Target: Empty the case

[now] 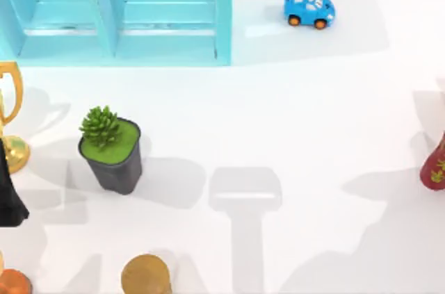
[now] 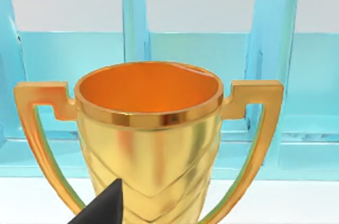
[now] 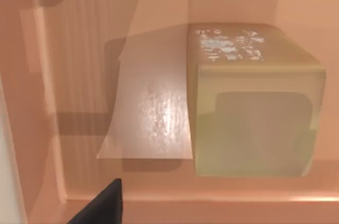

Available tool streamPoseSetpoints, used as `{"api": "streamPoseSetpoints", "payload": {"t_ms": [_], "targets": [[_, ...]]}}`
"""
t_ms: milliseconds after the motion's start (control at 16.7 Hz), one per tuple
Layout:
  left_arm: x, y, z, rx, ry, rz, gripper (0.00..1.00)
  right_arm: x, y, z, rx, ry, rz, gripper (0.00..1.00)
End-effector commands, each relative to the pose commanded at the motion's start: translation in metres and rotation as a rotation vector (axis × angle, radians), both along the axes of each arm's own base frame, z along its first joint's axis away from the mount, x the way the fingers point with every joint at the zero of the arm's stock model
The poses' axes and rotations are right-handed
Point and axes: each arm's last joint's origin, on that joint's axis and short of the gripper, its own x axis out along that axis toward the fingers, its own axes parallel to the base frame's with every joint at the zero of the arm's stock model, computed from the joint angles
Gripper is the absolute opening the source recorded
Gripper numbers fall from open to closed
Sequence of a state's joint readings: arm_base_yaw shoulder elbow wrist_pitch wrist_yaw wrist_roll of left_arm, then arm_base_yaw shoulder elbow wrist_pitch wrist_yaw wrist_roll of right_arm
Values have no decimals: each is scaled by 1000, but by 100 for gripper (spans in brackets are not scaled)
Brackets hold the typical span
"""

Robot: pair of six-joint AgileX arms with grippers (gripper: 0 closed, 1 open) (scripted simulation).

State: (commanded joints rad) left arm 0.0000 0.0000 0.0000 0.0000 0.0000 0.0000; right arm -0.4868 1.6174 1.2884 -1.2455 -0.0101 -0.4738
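Note:
The turquoise case [image 1: 167, 23] stands at the table's back left, and I see nothing on the shelves of its two compartments. A gold trophy [image 1: 8, 110] stands upright on the table at the left edge, in front of the case. My left arm [image 1: 10, 193] is just in front of the trophy, near the left edge. The left wrist view looks at the trophy [image 2: 148, 144] from close up, with the case [image 2: 270, 49] behind it. In the right wrist view a tan box-shaped block [image 3: 254, 102] sits on a pinkish surface.
A blue toy car [image 1: 309, 10] stands at the back, right of the case. A potted succulent [image 1: 110, 151] is at mid left. A red object [image 1: 436, 165] is at the right edge. A gold round thing [image 1: 146, 276] and an orange one [image 1: 11, 283] lie at the front left.

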Motion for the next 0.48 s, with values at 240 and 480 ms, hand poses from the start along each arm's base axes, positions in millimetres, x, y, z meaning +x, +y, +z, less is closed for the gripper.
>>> {"api": "streamPoseSetpoints", "payload": {"t_ms": [240,480], "targets": [[0,0,0,0,0,0,100,1,1,-13,4,8,0,100],[0,0,0,0,0,0,100,5,-1,-52,-4,-9,0,100]]}}
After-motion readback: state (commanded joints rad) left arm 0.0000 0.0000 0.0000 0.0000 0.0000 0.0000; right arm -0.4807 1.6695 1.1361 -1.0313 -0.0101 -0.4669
